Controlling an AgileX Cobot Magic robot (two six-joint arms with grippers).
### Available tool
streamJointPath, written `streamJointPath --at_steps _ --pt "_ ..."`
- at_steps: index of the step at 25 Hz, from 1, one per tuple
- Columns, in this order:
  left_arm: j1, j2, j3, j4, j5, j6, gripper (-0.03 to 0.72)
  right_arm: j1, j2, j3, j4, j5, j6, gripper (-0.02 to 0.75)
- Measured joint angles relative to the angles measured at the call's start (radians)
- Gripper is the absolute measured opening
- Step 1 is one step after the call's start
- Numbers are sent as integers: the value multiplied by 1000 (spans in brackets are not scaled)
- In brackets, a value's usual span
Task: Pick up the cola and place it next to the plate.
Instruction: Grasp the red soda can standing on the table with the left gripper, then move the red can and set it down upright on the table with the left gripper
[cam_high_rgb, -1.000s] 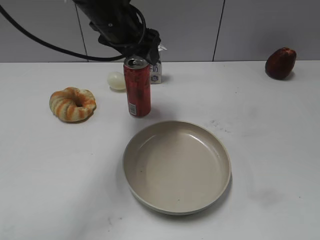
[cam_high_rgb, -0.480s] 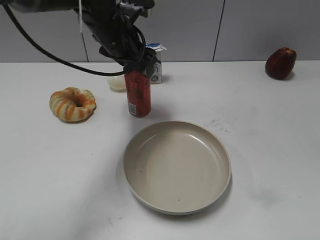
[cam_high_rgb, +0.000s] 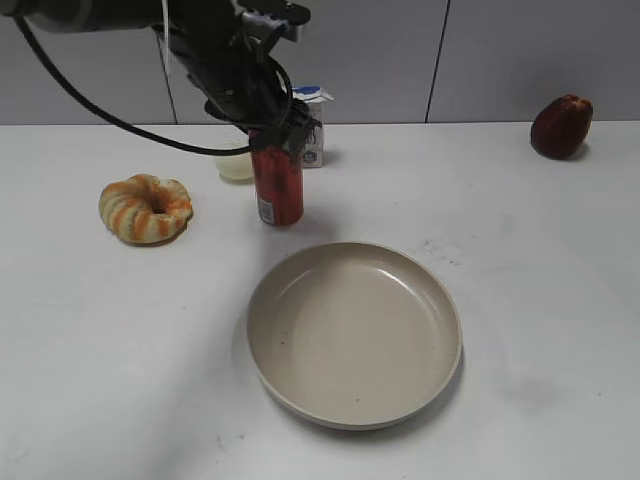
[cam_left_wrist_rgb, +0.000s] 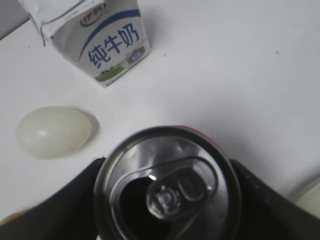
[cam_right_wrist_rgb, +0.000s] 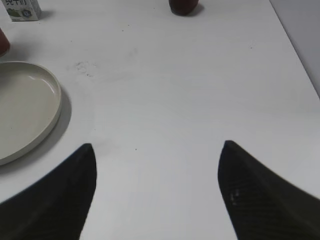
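Red and slim, the cola (cam_high_rgb: 277, 186) is held upright just off the white desk (cam_high_rgb: 540, 300) toward the far edge, left of the middle, with the left gripper (cam_high_rgb: 277, 135) come down over its silver top. From the left wrist the can's lid (cam_left_wrist_rgb: 167, 186) fills the lower part of the view, pull tab lying flat, and a black finger (cam_left_wrist_rgb: 60, 205) sits tight against each side of the rim, so the pincer looks clenched on the cola near its top; the can's base seems to be just off the desk, though I cannot tell for sure. The beige plate (cam_high_rgb: 355, 333) lies nearer the front edge, about mid-desk, apart from the can. A milk carton (cam_left_wrist_rgb: 95, 37) stands just behind the cola by the far edge, and a pale egg-shaped thing (cam_left_wrist_rgb: 54, 131) lies to the can's left. Farther left sits an orange-striped ring-shaped bun (cam_high_rgb: 145, 208), and a dark red fruit (cam_high_rgb: 561, 126) rests near the far right corner. The right gripper (cam_right_wrist_rgb: 155, 185) hangs over bare desk on the right side, its two dark fingers (cam_right_wrist_rgb: 260, 200) spread wide, released and holding nothing, with the plate's rim (cam_right_wrist_rgb: 52, 117) at its left.
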Motion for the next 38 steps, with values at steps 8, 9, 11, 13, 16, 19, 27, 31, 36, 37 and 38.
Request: streamJointPath --at_steps 8,9,11,13,16,19,27,31,36,37,38 --pt "-90 -84 0 3 -49 3 518 0 0 0 0 1 0 572" --pt "-109 -80 0 4 -43 3 518 0 0 0 0 1 0 572" --pt "-139 -65 1 5 -41 3 518 0 0 0 0 1 0 572" --pt "-150 -46 1 4 -40 3 518 0 0 0 0 1 0 572" --pt "-151 -15 1 2 -9 3 518 0 0 0 0 0 0 572" --pt "-150 4 1 6 28 3 518 0 0 0 0 1 0 572" --pt "-148 14 1 4 38 3 545 0 0 0 0 0 0 572" --pt "-128 14 -62 0 122 3 631 0 0 0 0 0 0 572" --pt "-54 -26 -270 -3 300 -10 630 0 0 0 0 0 0 572" --pt "-33 -41 -303 -3 328 -28 627 0 0 0 0 0 0 572" --pt "-4 -58 -333 -3 352 -54 624 0 0 0 0 0 0 572"
